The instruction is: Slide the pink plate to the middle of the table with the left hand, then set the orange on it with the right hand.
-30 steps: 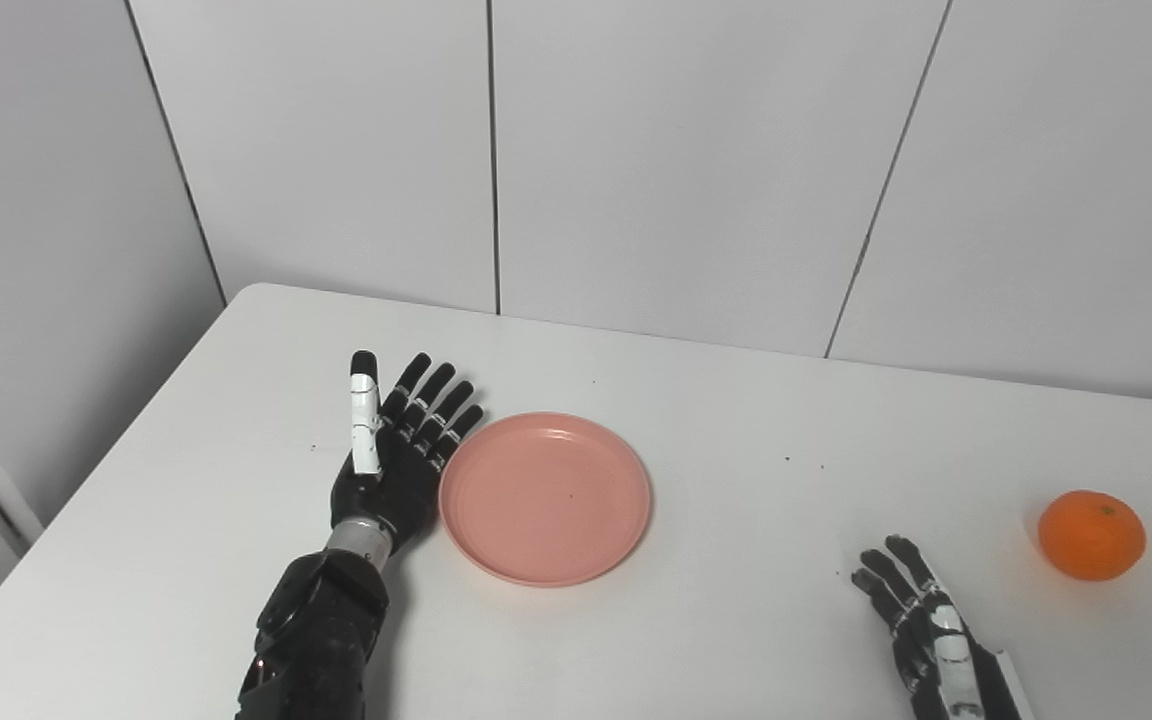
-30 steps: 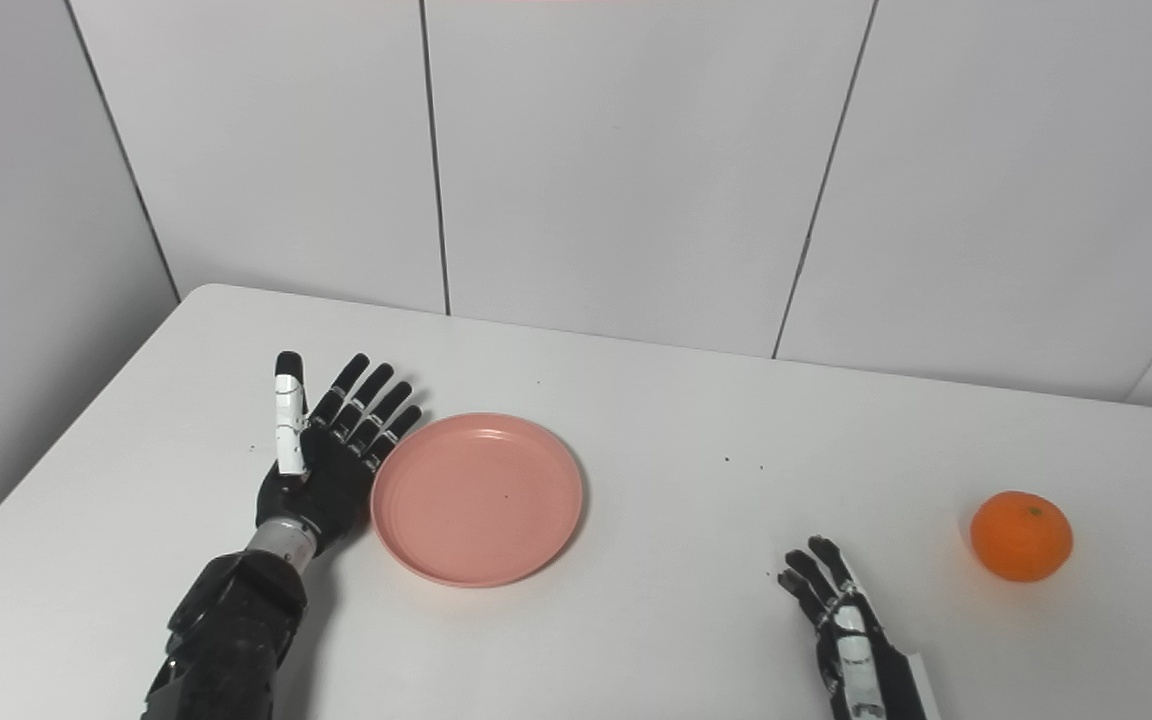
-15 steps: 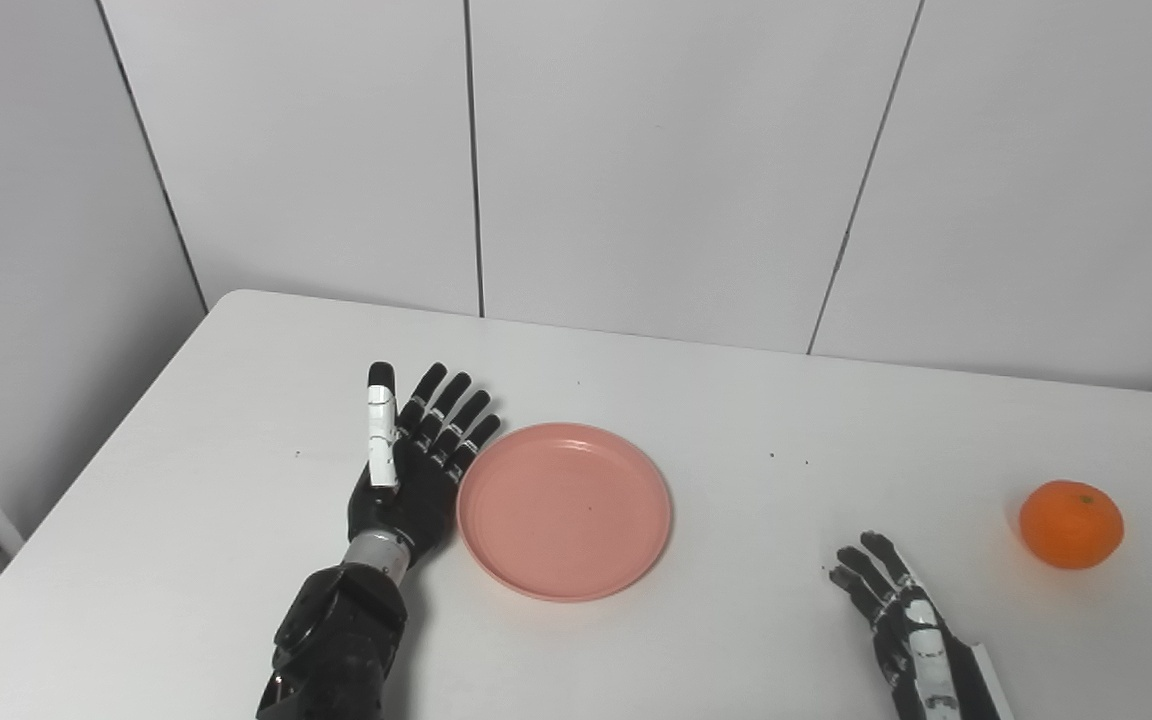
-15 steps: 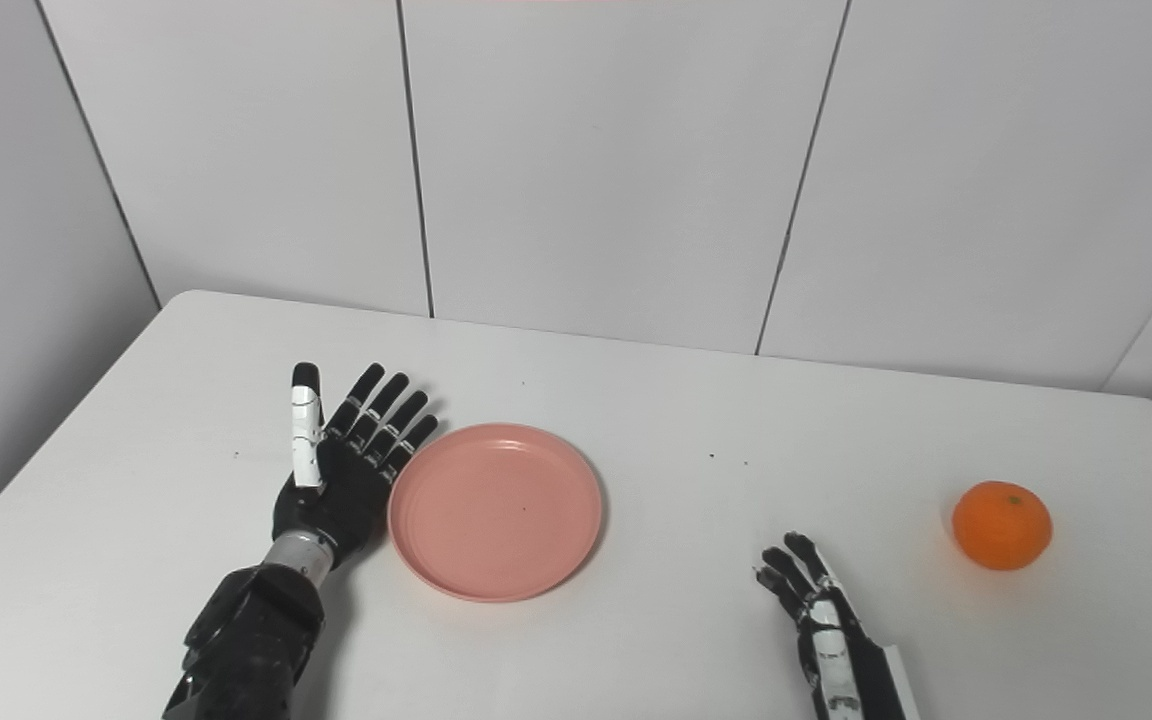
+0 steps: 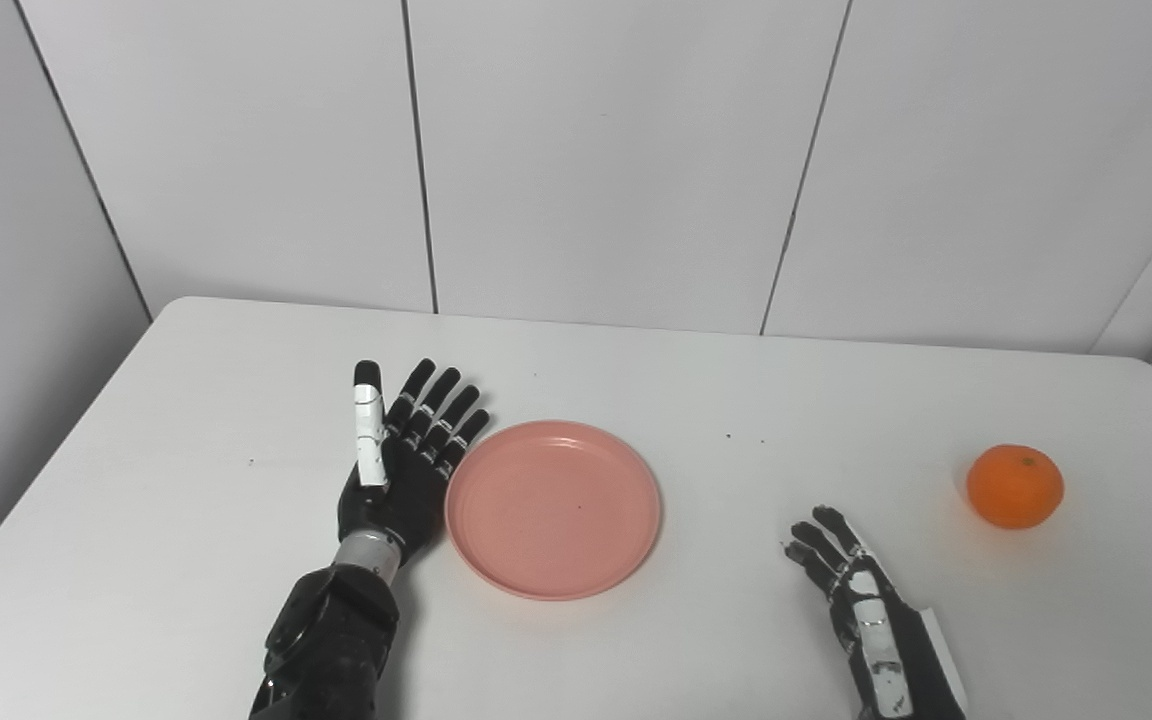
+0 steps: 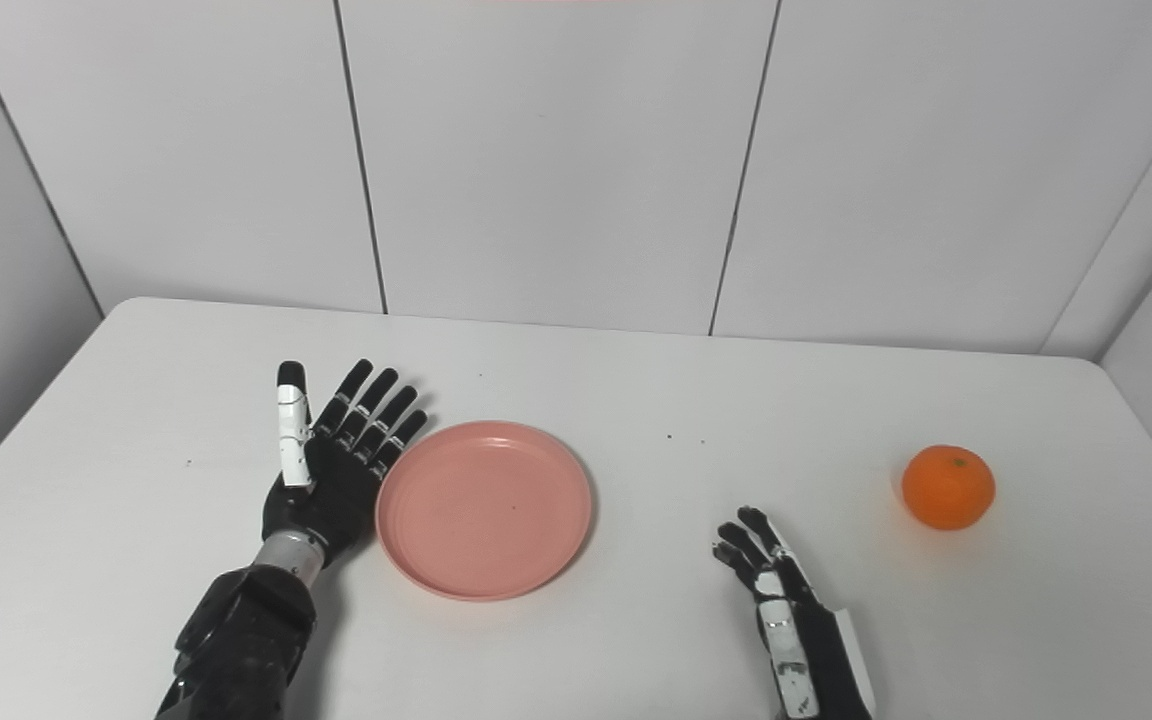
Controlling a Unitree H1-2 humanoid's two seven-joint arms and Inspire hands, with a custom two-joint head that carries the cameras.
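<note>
left hand (image 5: 401,462) flat, fingers spread, edge-on against pink plate (image 5: 553,507) for shoving | right hand (image 5: 861,590) empty, splayed, waiting | orange (image 5: 1015,486) near surface (image 5: 186,520) right edge

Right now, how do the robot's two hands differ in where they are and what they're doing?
The left hand lies against the left edge of the pink plate, while the right hand rests apart from everything, with the orange well off to its right. The left hand reaches farther across the table; the right hand stays near the front edge. Both are open, fingers spread, holding nothing.
</note>
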